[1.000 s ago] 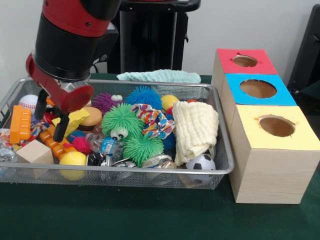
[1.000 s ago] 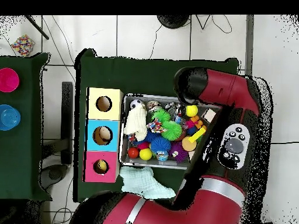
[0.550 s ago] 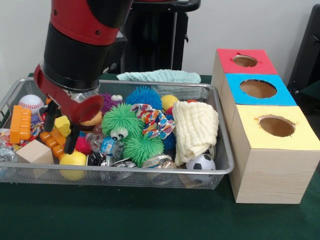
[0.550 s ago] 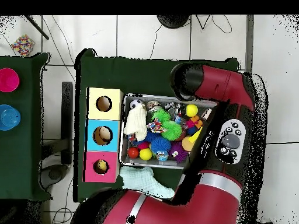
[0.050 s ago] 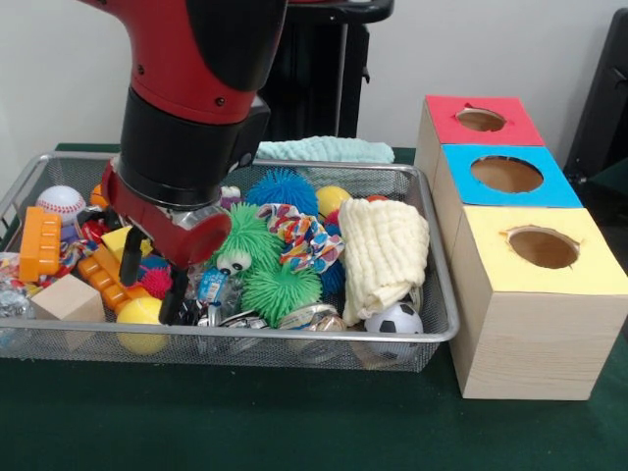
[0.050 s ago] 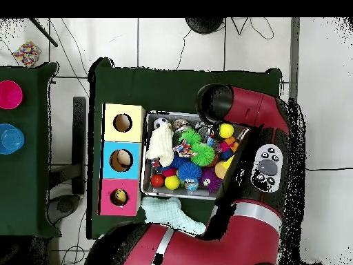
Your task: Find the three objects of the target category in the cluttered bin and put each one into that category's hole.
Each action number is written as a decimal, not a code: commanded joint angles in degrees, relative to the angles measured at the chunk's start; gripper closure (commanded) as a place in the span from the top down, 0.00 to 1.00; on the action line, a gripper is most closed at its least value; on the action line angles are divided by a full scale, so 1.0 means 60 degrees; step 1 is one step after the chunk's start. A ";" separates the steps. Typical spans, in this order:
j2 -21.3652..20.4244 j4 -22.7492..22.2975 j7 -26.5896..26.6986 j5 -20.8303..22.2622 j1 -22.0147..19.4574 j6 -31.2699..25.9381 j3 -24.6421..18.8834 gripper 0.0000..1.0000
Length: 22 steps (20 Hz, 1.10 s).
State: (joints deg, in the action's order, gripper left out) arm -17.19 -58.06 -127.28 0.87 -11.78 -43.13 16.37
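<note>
On your green counter [image 5: 294, 432], the end effector [image 5: 149, 281], fingers spread and empty, could snag neighbouring toys in the mesh bin [image 5: 294, 339].

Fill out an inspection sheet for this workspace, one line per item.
Surface: green cloth table.
Job's things: mesh bin heaped with toys; wooden box beside it with red hole, blue hole, yellow hole.
Clutter: green spiky ball, cream cloth, soccer ball, baseball, wooden block, yellow ball.
End effector: open, lowering above toys at the bin's end away from the box, holding nothing.
Cables: on floor.
Surroundings: teal towel behind bin; tiled floor.
</note>
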 commanded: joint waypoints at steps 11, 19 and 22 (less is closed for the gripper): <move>0.0554 0.0394 -0.0422 -0.0278 -0.0225 -0.1863 -0.0634 1.00; 0.0188 0.0027 -0.0476 -0.0306 -0.0106 -0.2325 -0.0661 1.00; 0.0111 0.0108 -0.0029 -0.0050 -0.0159 -0.2617 -0.0571 1.00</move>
State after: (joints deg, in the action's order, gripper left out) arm -15.53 -56.85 -127.28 0.48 -11.86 -51.57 16.32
